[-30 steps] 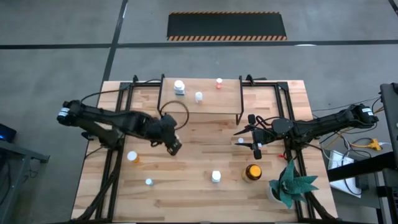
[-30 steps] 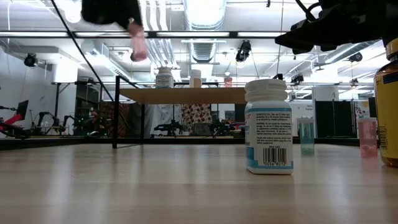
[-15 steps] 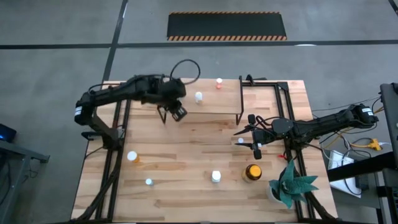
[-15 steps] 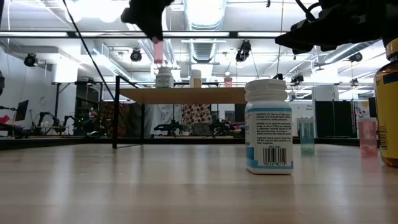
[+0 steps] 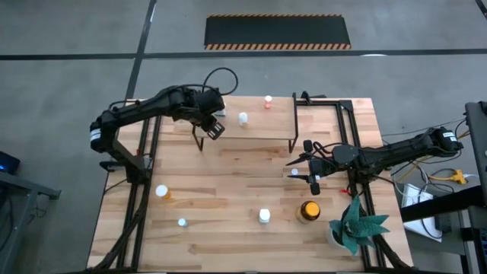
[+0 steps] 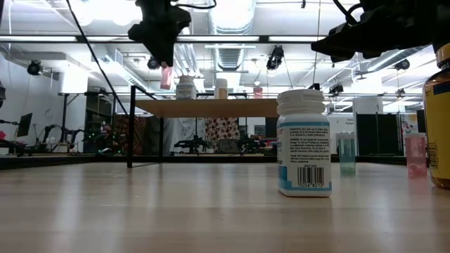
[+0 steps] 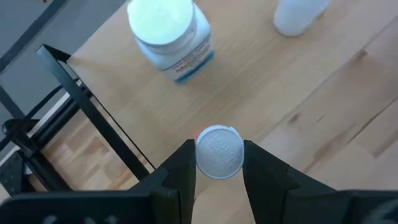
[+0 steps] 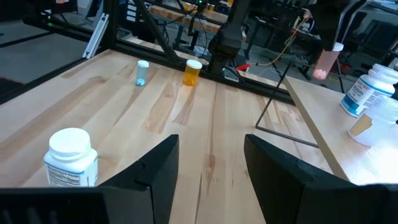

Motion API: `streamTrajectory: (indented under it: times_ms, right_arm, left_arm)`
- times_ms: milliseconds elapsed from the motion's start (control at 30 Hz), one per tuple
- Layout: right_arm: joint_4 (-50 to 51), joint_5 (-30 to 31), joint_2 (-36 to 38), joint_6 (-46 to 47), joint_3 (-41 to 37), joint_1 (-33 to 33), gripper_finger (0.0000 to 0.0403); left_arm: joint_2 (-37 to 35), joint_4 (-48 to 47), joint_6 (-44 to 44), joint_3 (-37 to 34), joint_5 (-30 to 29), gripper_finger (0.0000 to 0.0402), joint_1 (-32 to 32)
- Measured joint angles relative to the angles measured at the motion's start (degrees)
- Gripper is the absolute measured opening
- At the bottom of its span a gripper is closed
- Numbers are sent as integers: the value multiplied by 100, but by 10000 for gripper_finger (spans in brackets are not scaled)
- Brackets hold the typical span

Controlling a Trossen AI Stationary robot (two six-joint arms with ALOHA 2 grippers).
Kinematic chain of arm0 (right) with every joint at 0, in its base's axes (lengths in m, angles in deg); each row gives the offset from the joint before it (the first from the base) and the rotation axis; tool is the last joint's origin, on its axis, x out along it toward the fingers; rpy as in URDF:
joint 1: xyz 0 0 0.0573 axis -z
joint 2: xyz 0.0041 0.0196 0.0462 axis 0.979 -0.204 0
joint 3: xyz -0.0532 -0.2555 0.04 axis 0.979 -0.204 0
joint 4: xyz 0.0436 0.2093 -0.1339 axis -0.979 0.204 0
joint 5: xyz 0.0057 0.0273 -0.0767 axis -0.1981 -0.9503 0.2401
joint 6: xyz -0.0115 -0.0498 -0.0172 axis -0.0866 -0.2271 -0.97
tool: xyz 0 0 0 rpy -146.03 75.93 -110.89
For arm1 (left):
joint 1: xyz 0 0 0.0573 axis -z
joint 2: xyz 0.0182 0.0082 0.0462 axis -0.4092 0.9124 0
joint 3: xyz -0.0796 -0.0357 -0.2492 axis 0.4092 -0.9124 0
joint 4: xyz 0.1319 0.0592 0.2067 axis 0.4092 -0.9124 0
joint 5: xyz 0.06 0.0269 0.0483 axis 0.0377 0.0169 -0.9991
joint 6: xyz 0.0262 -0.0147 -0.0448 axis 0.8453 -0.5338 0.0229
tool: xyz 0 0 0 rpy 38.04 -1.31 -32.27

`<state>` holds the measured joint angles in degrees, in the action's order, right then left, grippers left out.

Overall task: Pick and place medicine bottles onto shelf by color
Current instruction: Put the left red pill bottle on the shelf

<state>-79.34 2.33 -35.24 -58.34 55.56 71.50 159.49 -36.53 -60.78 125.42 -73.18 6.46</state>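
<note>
High view: the left gripper (image 5: 214,128) hung over the near-left corner of the shelf (image 5: 266,128), and the right gripper (image 5: 313,169) sat parked above the table (image 5: 228,221), off the shelf's right legs.
Left claw: clenched on a small pink vial (image 7: 219,151), white cap up, fingers (image 7: 181,167) pressing both sides.
Vial's place: in the air, just above the shelf's front edge, beside the big white bottle (image 7: 169,35).
Low view: the pink vial (image 6: 166,74) dangled from the gripper (image 6: 163,53), not touching the board (image 6: 211,107).
On the shelf: white bottle with a blue-banded label, a pale vial (image 5: 243,118), and a white-capped pink vial (image 5: 268,100) at the back edge.
Writing: the blue-banded label's print was too small to read.
Right claw: released, fingers (image 8: 163,163) part open, nothing between them.
Still on the table: an orange bottle (image 5: 162,192), a pale-blue vial (image 5: 182,223), a white bottle (image 5: 264,216) and the amber bottle (image 5: 308,211).
Nearest white bottle (image 6: 304,143): barcode facing the low camera, text above it unreadable.
Corner: a green spiky plant (image 5: 353,225) stood next to the amber bottle.
</note>
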Motion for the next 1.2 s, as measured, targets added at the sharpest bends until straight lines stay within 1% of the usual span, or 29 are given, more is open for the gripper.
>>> streamTrajectory:
  times_ms: [167, 300, 467, 867, 1200]
  right_arm:
    - [0, 0, 0, 11, 0, 1, 173]
    - [2, 0, 0, 13, 0, 1, 173]
    - [7, 0, 0, 13, 0, -1, 173]
    - [9, 0, 0, 13, 0, 0, 173]
    - [9, 0, 0, 13, 0, -1, 173]
  left_arm:
    - [1, 43, -48, -78, -13, 90, -26]
    - [-39, 310, -155, -356, -22, 90, -26]
    - [-44, 325, -197, -557, -28, 91, -31]
    - [-52, 350, -195, -656, -43, 124, -31]
    - [-85, 341, -147, -656, -46, 128, -31]
